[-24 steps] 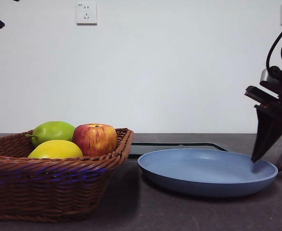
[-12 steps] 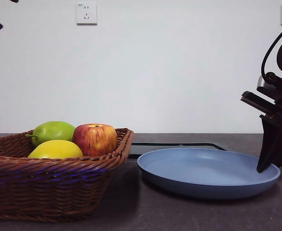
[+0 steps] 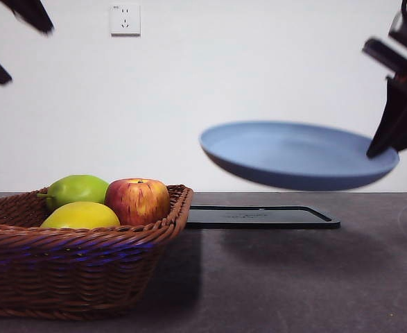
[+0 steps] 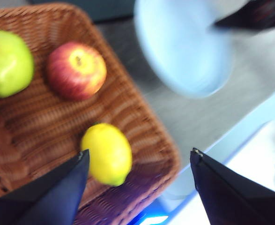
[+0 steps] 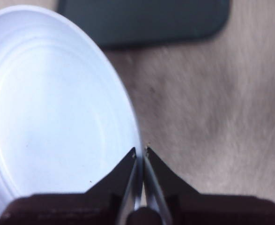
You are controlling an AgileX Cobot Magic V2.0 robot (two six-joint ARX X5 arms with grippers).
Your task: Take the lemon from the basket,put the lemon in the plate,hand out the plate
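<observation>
High on the right, we are keeping the right gripper [image 5: 140, 152] clamped on the empty plate [image 3: 297, 154], holding it level off the tabletop [image 3: 293, 277], while our spread-jawed left gripper [image 4: 137, 157] is hovering above the lemon [image 4: 107, 153] in the basket [image 3: 71, 267].

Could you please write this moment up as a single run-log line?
right gripper: shut on plate rim, plate airborne, empty | left gripper: open above basket | lemon: in basket
</observation>
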